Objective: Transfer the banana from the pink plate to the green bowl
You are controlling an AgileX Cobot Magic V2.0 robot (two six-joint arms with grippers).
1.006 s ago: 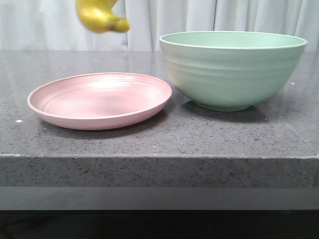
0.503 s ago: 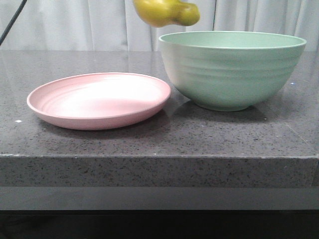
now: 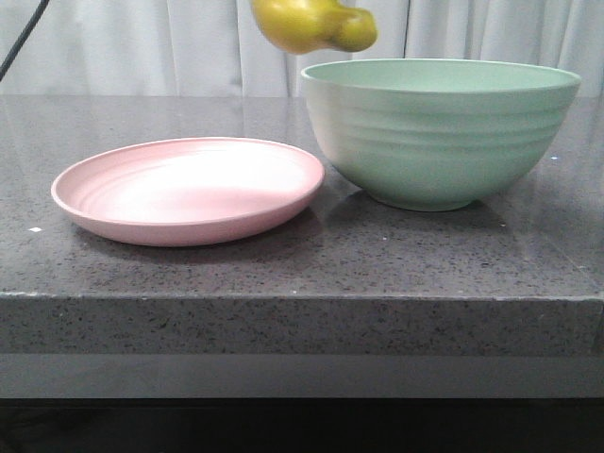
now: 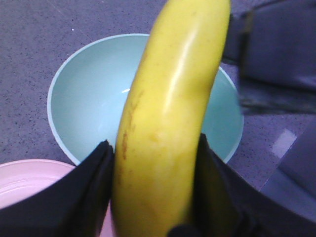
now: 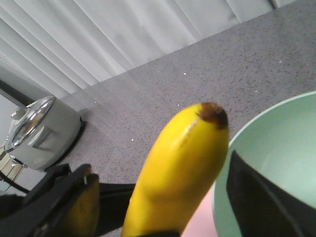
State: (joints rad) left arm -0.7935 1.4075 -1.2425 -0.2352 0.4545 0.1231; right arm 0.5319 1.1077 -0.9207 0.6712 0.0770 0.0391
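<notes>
Right now left arm's jaws are gripping the banana mid-body, long axis pointing toward the green bowl, hanging above its near rim, w/ pink plate emptied.

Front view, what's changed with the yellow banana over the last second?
The glossy yellow banana travelled rightward, from above the shallow pink plate to the near-left rim of the deep mint-green bowl, and has barely shifted in the last half second. Plate and bowl stayed put.

Grey speckled counter, white curtains
</notes>
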